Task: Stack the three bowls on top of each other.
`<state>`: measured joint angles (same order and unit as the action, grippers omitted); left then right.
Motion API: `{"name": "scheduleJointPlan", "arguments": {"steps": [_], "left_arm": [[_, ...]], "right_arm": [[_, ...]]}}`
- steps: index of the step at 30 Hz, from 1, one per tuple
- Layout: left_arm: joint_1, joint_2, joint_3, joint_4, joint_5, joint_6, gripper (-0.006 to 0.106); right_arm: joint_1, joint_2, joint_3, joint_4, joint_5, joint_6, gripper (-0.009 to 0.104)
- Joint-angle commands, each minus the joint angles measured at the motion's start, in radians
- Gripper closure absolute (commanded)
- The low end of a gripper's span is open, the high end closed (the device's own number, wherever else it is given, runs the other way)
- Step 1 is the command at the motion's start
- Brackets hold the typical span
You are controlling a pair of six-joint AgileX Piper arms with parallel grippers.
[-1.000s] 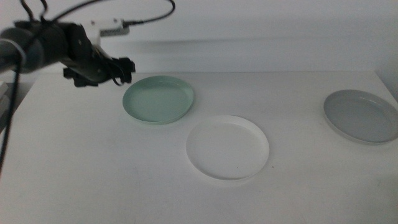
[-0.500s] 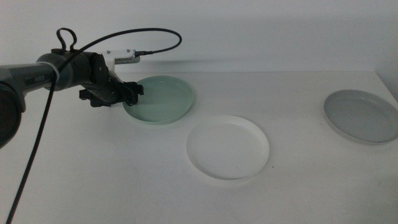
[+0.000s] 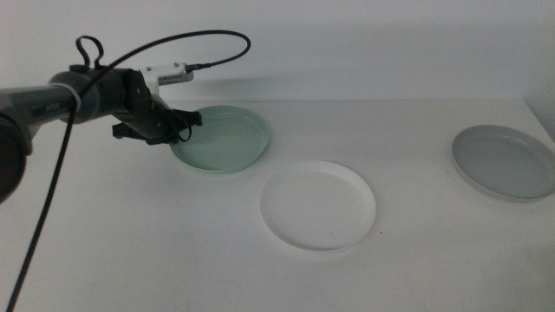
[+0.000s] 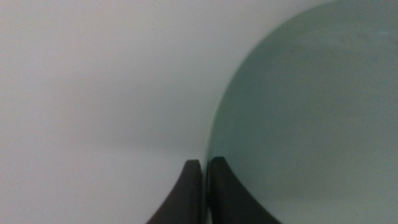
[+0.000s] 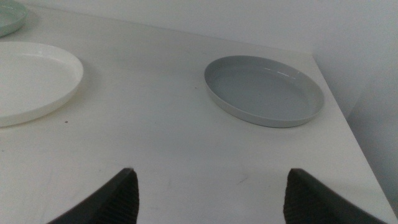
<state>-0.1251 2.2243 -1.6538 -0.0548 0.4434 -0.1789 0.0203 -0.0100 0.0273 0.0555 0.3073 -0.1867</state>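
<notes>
In the middle view we see a white table (image 3: 130,243) with three shallow bowls. Taking the white bowl (image 3: 317,204) as our landmark, near the table's centre, the mint green bowl (image 3: 221,138) lies just beyond it toward the far left, close but not touching. The light grey bowl (image 3: 504,161) sits well apart to its right, by the table's edge. The left gripper (image 3: 184,124) reaches in from the left and meets the green bowl's left rim, on the side away from the white bowl. A black cable (image 3: 52,186) loops above the arm and hangs down.

In the left wrist view, we see the left gripper (image 4: 204,167) with its two dark jaws pressed nearly together, the green bowl's (image 4: 311,112) thin rim pinched between them.

In the right wrist view, we see the right gripper (image 5: 211,180) above bare table, jaws spread wide and holding nothing. The grey bowl (image 5: 264,90) lies ahead of it, well apart from the white bowl (image 5: 31,78); beyond the white bowl, a sliver of the green bowl (image 5: 11,15) shows.
</notes>
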Motion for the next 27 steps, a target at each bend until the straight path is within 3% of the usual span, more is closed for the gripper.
{"name": "scheduleJointPlan", "arguments": {"steps": [1, 10, 17, 27], "left_arm": [[0.000, -0.116, -0.025, 0.002, -0.011, -0.005, 0.105], [-0.063, -0.389, 0.200, 0.003, -0.102, -0.002, 0.105], [-0.209, -0.561, 0.380, -0.007, -0.133, -0.006, 0.105], [-0.388, -0.521, 0.411, -0.009, -0.197, -0.063, 0.105]], "right_arm": [[-0.004, -0.028, -0.006, -0.010, -0.074, -0.004, 0.034], [-0.004, -0.028, -0.006, -0.010, -0.074, -0.004, 0.034], [-0.004, -0.028, -0.006, -0.010, -0.074, -0.004, 0.034], [-0.004, -0.028, -0.006, -0.010, -0.074, -0.004, 0.034]]}}
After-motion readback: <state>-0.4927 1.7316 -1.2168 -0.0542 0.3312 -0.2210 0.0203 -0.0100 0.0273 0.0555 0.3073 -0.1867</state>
